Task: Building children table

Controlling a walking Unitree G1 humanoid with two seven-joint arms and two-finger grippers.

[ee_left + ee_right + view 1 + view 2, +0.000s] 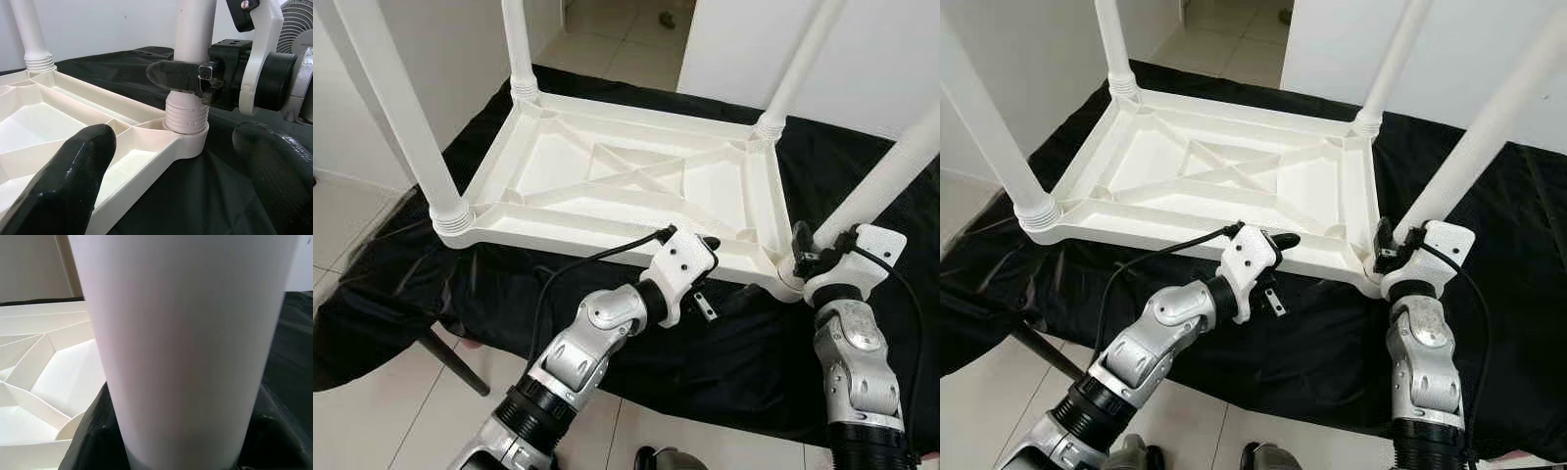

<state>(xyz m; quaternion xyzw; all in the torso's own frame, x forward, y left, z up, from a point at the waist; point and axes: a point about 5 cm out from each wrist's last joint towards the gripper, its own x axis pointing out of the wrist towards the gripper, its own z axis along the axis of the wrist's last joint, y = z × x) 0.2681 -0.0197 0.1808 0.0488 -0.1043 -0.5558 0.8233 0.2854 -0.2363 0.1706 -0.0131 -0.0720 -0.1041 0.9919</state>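
Note:
A white plastic children's table [607, 166] lies upside down on a black cloth [724, 343]. Its legs point up, one at each corner. My right gripper [800, 257] is shut on the near-right leg [891, 176], just above its threaded base [186, 117]. In the right wrist view that leg [186, 347] sits very close between the fingers. My left gripper [715, 274] is open at the table's front rim, a short way left of that corner, holding nothing. In the left wrist view its two black fingertips [73, 171] frame the leg base and the right gripper's finger [176, 76].
The near-left leg [401, 108], far-left leg [519, 49] and far-right leg [798, 64] stand tall around the work area. Pale tile floor [372, 411] lies in front, with a dark support leg [450, 357] under the cloth. White walls stand behind.

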